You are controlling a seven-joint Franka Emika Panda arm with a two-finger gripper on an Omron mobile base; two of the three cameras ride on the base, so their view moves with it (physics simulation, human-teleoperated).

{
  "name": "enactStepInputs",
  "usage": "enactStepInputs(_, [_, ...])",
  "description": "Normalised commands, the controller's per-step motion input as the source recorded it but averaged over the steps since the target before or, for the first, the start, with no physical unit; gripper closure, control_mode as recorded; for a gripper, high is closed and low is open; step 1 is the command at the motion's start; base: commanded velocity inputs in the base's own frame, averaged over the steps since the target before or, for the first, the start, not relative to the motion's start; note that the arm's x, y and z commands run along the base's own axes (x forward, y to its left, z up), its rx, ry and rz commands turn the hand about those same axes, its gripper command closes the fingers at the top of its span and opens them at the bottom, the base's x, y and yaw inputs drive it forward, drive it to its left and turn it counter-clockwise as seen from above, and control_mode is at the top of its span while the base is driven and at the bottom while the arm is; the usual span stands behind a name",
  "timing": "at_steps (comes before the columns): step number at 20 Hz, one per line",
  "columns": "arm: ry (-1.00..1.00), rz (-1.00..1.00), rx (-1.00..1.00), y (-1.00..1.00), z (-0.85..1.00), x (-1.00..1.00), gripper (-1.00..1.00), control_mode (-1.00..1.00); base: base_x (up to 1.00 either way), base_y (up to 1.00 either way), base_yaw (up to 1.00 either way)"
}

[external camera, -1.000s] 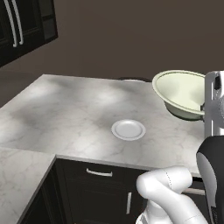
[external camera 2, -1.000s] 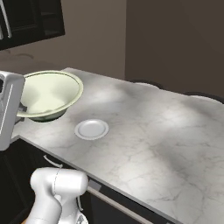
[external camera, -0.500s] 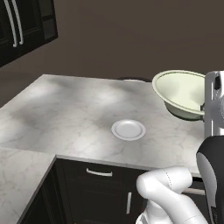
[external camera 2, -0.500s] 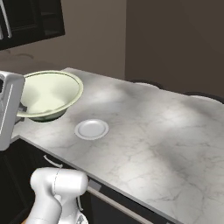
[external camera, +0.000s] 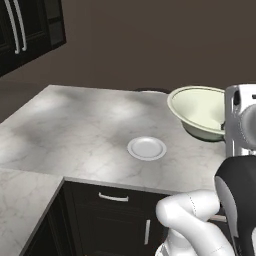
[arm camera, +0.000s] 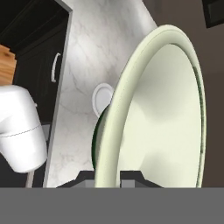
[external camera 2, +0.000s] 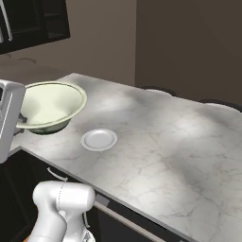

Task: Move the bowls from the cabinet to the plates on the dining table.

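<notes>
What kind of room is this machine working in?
It looks like a kitchen or dining area: a broad marble-topped dining table with a small white plate on it, dark wall cabinet behind, and a cream bowl being carried.

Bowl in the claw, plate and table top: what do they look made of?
Bowl: cream glazed ceramic, seemingly; smooth sheen, dark green low on its outside. Plate: plain white, probably ceramic, too small to say more. Table top: grey-white veined marble look, softly polished.
</notes>
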Motion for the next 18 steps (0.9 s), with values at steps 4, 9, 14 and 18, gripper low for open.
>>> enactStepInputs(4, [0.03,0.00,0.00,0.10,-0.09,0.16,1.00,-1.00,0.00,0.00,0.00])
enactStepInputs(9, [0.06,0.00,0.01,0.09,-0.13,0.31,1.00,-1.00,0.00,0.00,0.00])
enactStepInputs(14, [0.15,0.00,0.01,0.10,-0.17,0.39,1.00,-1.00,0.00,0.00,0.00])
enactStepInputs(18, [0.09,-0.03,0.00,0.03,-0.21,0.39,1.00,-1.00,0.00,0.00,0.00])
